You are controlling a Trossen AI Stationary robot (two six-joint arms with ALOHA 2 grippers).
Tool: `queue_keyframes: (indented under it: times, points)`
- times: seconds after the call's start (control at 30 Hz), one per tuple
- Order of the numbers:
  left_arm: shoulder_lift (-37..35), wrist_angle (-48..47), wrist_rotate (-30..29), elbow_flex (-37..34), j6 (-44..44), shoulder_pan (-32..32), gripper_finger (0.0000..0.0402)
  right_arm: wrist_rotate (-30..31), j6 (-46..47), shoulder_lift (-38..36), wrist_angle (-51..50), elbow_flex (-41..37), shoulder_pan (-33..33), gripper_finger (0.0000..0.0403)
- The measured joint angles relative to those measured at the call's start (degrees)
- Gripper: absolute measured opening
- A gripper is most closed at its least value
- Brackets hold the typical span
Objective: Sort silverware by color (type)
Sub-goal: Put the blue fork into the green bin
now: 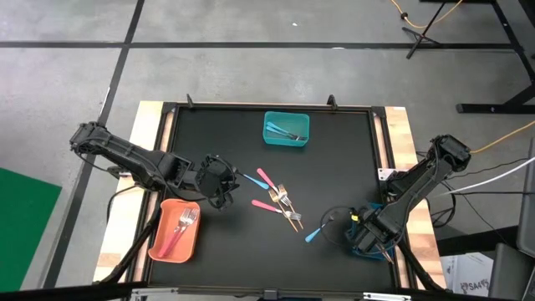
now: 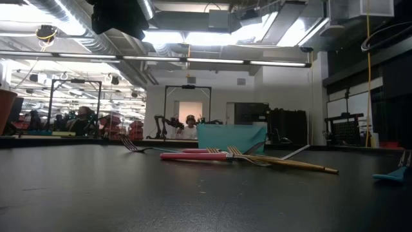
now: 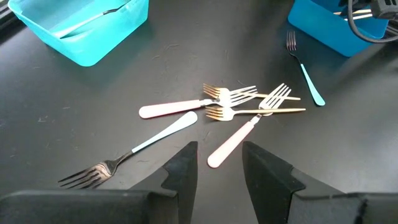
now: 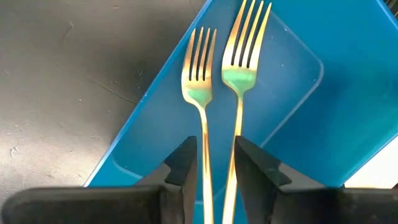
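Observation:
Loose silverware lies mid-table: two pink-handled forks (image 3: 177,109) (image 3: 231,142), a light-blue fork (image 3: 146,144) and gold forks (image 3: 261,112); another light-blue fork (image 3: 306,73) lies nearer the right arm. My left gripper (image 3: 219,149) hovers open above the pile's left side (image 1: 219,182), empty. My right gripper (image 4: 216,146) points down over the blue bin (image 4: 292,93) at the near right (image 1: 368,227). Two gold forks (image 4: 199,68) (image 4: 242,56) lie flat on the bin floor, and their handles run between its parted fingers.
A teal bin (image 1: 287,131) with a fork in it stands at the far middle. An orange bin (image 1: 175,232) at the near left holds pink-handled forks. Wooden strips (image 1: 149,134) edge the black mat on both sides. Cables trail by the right arm.

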Motion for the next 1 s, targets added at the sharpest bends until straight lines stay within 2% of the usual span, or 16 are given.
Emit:
queue_keyframes:
  times: [0.8,1.0]
  points:
    - [0.0,0.4,0.0,0.0,0.0,0.0,0.0119,-4.6,0.0,0.0,-1.4,0.0,0.0,0.0095]
    - [0.0,0.4,0.0,0.0,-0.1,0.6,0.0119,-5.5,3.0,-1.7,-3.3,0.0,0.0,0.0095]
